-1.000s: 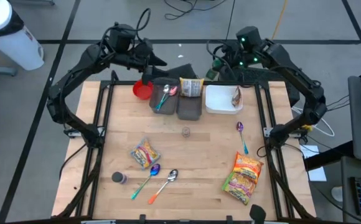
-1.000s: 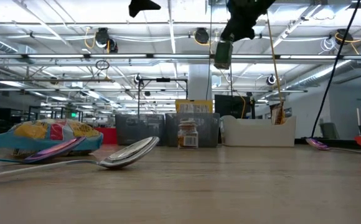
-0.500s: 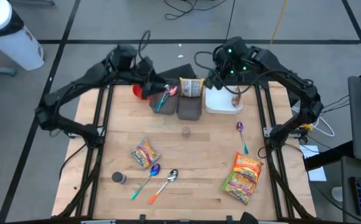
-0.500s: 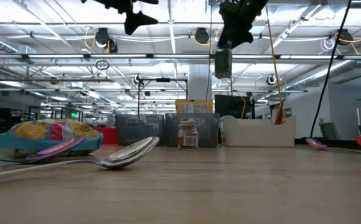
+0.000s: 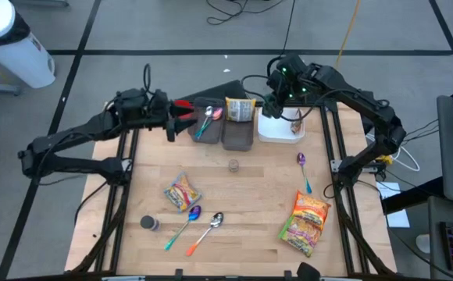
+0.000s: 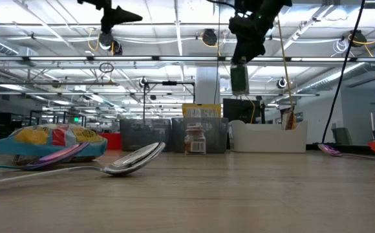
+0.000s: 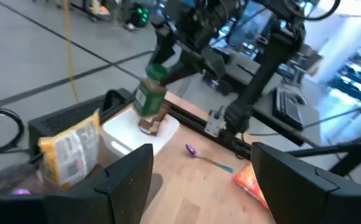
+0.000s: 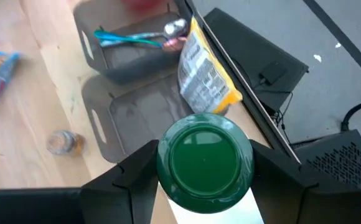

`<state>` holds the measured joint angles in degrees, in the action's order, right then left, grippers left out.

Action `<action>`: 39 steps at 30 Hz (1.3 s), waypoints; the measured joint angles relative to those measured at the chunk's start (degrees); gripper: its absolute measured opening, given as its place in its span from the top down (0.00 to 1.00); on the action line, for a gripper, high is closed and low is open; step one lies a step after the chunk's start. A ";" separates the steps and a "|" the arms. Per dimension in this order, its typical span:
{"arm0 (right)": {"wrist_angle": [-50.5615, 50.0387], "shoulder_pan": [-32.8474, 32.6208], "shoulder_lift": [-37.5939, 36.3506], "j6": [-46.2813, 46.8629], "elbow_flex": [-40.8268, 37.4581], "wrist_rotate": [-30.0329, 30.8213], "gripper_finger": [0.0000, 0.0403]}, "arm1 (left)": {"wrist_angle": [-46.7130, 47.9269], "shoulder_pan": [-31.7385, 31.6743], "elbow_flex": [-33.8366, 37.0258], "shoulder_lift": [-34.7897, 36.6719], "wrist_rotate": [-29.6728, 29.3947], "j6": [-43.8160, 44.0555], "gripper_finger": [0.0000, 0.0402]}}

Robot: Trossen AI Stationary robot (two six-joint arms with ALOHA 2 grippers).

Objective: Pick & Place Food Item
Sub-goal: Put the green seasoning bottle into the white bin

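So the wooden table [image 5: 234, 191] has a row of containers along its far edge, which looks like the sorting zone: two dark gray bins [image 5: 223, 125] side by side and a white bin [image 5: 277, 129] to their right. The right arm is the one working. Its right gripper [image 5: 280, 97] hangs above the white bin, pinching a green-lidded jar [image 8: 204, 158] by the sides so the jar stays upright with the lid facing the wrist camera. My guess is it's lined up there to lower the jar in next to the small brown packet [image 5: 297, 121] already standing in that bin.

The left gripper [image 5: 181, 119] sits out over the far left edge of the table, just beside the gray bin, fingers spread wide and holding nothing. Looks like it's just keeping out of the way.

The yellow snack bag [image 5: 240, 109] stands propped at the back of the gray bins, and the left bin holds spoons [image 5: 205, 122], so cutlery and food seem to go in separate bins. Still loose on the table: an orange chip bag [image 5: 305, 222], a colorful snack bag [image 5: 183, 193], three more spoons, and a tiny jar [image 5: 233, 165] in the middle.
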<state>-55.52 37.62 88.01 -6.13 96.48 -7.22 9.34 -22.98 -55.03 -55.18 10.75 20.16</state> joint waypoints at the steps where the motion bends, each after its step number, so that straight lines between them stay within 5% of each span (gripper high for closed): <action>1: 0.41 0.26 0.02 -0.36 -0.50 0.01 0.51 | -0.10 0.39 0.34 0.19 -0.70 0.00 0.32; 24: 11.03 2.20 -0.01 -0.77 -13.74 1.70 0.51 | -5.95 1.89 1.21 -11.40 2.27 5.70 0.32; 39: 21.48 3.70 -0.01 0.09 -20.72 2.74 0.51 | -3.33 2.81 1.22 -5.06 0.12 3.51 0.32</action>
<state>-34.04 41.33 88.01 -6.04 75.76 -4.47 6.01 -20.17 -53.81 -60.24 10.87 23.67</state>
